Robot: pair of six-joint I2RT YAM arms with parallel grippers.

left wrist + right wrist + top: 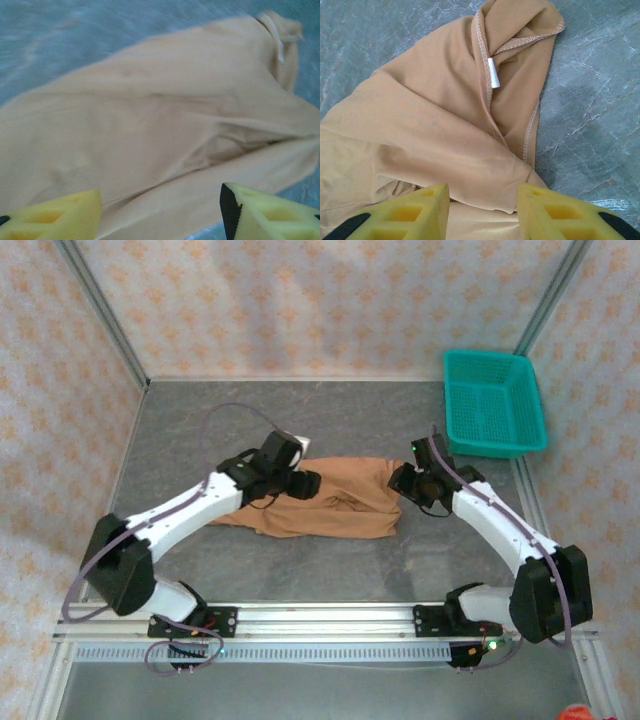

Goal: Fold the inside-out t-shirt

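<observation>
**Shirt gathered mid-table, both grippers spread above it**

Obs: the tan, soft-cloth inside-out t-shirt (335,502) lies on the grey marbled table (190,430), roughly centred, bunched into a long, rumpled band running left to right between the arms. Exposed seams and a small white label (493,73) confirm it is inside out.

Left gripper (303,484): over the band's middle, yellow fingers well apart, cloth beneath them, nothing pinched.

Right gripper (405,480): at the right end, near the label, fingers parted more narrowly, cloth below, not clamped.

Judgement: one gripper over the middle and one at the right end suits a two-handed fold, since lifting both places together keeps an edge straight. The layers look uneven and the folding is not finished.

Container: the teal plastic mesh basket (535,405) sits in the far right corner, well apart from the shirt. I see nothing in it, and it seems to play no part in this step.
</observation>
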